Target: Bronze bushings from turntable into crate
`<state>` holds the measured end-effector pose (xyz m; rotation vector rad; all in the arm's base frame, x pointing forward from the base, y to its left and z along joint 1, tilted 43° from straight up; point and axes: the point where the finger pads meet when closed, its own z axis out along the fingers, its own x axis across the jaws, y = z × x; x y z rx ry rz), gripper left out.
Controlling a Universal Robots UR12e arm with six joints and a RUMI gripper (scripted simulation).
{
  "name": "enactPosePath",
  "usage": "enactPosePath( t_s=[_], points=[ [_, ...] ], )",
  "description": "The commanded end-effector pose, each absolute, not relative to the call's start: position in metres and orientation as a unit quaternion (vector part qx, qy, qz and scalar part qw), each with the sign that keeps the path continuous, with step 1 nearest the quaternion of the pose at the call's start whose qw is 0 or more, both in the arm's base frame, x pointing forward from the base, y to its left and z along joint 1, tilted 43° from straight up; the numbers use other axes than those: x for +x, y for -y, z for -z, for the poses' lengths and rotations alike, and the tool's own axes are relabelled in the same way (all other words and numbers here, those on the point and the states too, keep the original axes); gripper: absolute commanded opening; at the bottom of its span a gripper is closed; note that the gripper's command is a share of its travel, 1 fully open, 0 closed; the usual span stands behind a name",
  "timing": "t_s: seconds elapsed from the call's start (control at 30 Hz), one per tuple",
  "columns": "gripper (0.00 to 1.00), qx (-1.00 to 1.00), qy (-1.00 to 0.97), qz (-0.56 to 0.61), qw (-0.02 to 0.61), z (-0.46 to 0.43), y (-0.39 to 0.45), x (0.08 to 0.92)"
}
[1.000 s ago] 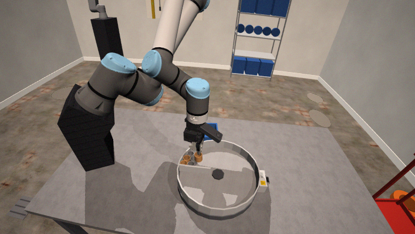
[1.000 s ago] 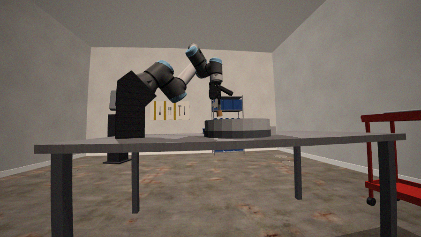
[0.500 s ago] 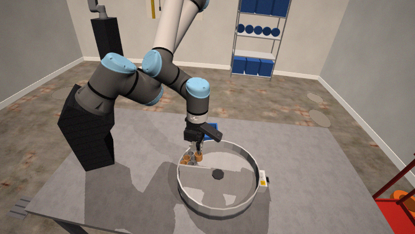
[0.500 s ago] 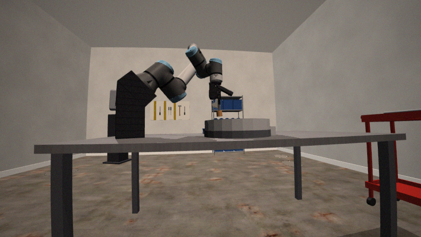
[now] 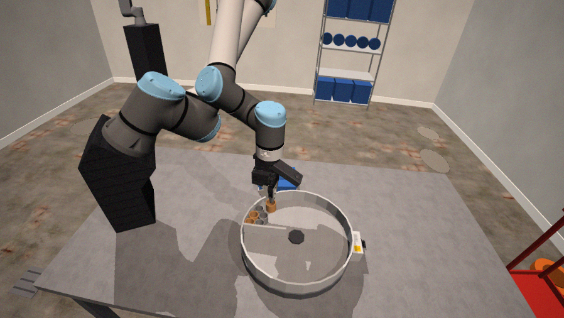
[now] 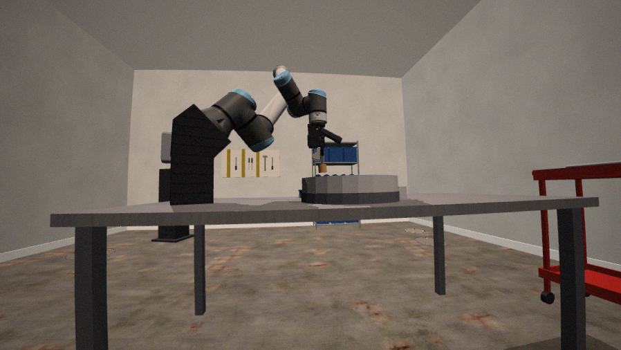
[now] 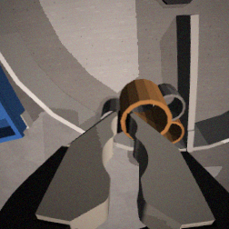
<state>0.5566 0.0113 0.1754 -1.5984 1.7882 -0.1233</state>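
Pincer (image 5: pixel 271 200) (image 6: pixel 321 162) (image 7: pixel 123 112) tips are squeezed shut on the side of one orange-brown bushing (image 5: pixel 271 206) (image 6: pixel 322 168) (image 7: pixel 144 96). One tip is inside the ring and the other is outside. The pincer points down, and the bushing hangs up above the round turntable (image 5: pixel 347 221) (image 6: pixel 352 185) (image 7: pixel 52 114), higher than its rim. It is not in the crate.

Near it, down in the turntable, more little rings stand close together. Two are bronze: the middle bronze one (image 5: pixel 254 214) and the bronze one by the wall (image 5: pixel 249 221). Three are gray steel: the back steel one (image 5: pixel 259 208), the middle steel one (image 5: pixel 263 215) and the front steel one (image 5: pixel 259 222). They are all bunched on one side of a thin, straight divider (image 5: pixel 264 226) (image 7: pixel 194 82). A dark knob (image 5: pixel 296 237) (image 7: pixel 177 1) is in the middle of the turntable.

The blue crate (image 5: pixel 289 183) (image 6: pixel 300 193) (image 7: pixel 13 106) is just past the turntable's rim. The pincer hides part of it from the top, so I can't tell what is in it.

The turntable and crate are on a big gray table (image 5: pixel 414 221) (image 6: pixel 321 213). A red cart (image 5: pixel 532 294) (image 6: pixel 577 173) is off to the side, and a tall shelf (image 5: pixel 343 73) (image 6: pixel 357 158) is by the back wall.

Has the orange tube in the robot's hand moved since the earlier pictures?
Yes. In the top view, the orange tube has moved closer to the far rim of the round tray, towards the blue box.
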Motion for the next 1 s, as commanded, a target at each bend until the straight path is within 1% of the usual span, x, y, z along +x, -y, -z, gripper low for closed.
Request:
enactPosePath(
  t_s=[0.0,0.9,0.97],
  points=[
    [0.00,-0.620,-0.694,0.048,0.361,-0.185,-0.034,0.552],
    [0.00,-0.620,-0.694,0.048,0.361,-0.235,-0.170,0.524],
    [0.00,-0.620,-0.694,0.048,0.361,-0.235,-0.170,0.524]
  ],
)
